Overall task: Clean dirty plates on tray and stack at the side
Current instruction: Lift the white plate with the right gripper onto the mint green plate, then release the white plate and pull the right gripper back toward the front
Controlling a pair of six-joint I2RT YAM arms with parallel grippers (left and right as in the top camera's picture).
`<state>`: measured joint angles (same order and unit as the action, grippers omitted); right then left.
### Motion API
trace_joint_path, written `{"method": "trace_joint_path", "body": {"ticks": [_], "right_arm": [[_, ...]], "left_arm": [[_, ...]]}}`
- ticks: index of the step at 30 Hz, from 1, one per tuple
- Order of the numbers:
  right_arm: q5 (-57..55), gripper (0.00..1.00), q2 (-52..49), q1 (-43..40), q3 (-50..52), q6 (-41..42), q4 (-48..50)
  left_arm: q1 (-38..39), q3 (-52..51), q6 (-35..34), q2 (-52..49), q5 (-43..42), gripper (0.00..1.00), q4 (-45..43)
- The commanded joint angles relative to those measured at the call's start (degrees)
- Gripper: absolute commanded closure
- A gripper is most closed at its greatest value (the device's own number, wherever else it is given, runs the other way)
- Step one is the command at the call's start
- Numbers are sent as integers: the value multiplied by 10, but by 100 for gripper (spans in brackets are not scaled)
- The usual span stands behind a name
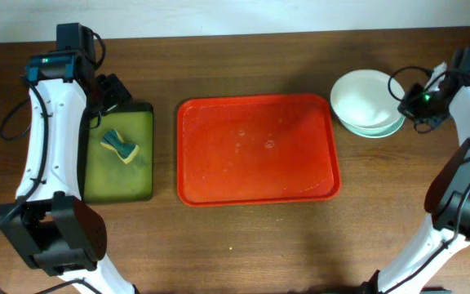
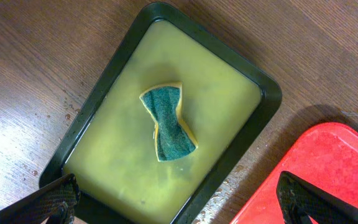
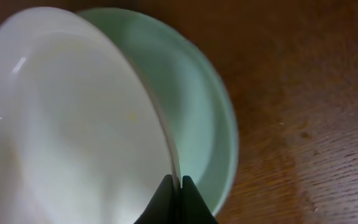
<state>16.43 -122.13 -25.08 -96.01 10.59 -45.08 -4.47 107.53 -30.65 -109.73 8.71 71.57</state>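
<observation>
The red tray (image 1: 256,192) lies in the middle of the table with only water drops on it; its corner shows in the left wrist view (image 2: 328,168). The plates sit stacked to its right: a white plate (image 1: 367,96) on top of a mint-blue plate (image 1: 382,131). In the right wrist view the white plate (image 3: 73,118) is tilted over the mint plate (image 3: 197,112). My right gripper (image 3: 179,186) is shut on the white plate's rim (image 1: 406,100). My left gripper (image 2: 179,202) is open and empty above the small black tray.
A black-rimmed tray (image 1: 121,189) with a yellow-green bottom stands left of the red tray (image 2: 86,106). A green and yellow sponge (image 1: 119,145) lies in it (image 2: 168,121). Bare wooden table lies in front.
</observation>
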Motion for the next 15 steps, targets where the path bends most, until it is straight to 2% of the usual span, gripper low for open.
{"method": "trace_joint_path", "body": {"ticks": [1,2,4,5,7,8,15], "right_arm": [[7,96,-26,-16,-8,9,7],[8,96,-30,-20,-8,9,12],[9,80,-30,-20,-8,9,12],[10,64,-30,-20,-8,9,11],[10,8,-22,-21,-8,9,-5],[10,1,-8,-22,-8,9,-16],[9,2,175,0,-8,0,-150]], "left_arm": [[-2,2,1,-2,-4,1,1],[-2,2,1,-2,-4,1,1],[-2,2,1,-2,-4,1,0],[-2,2,1,-2,-4,1,0],[-2,2,1,-2,-4,1,0],[-2,2,1,-2,-4,1,0],[-2,2,1,-2,-4,1,-1]]}}
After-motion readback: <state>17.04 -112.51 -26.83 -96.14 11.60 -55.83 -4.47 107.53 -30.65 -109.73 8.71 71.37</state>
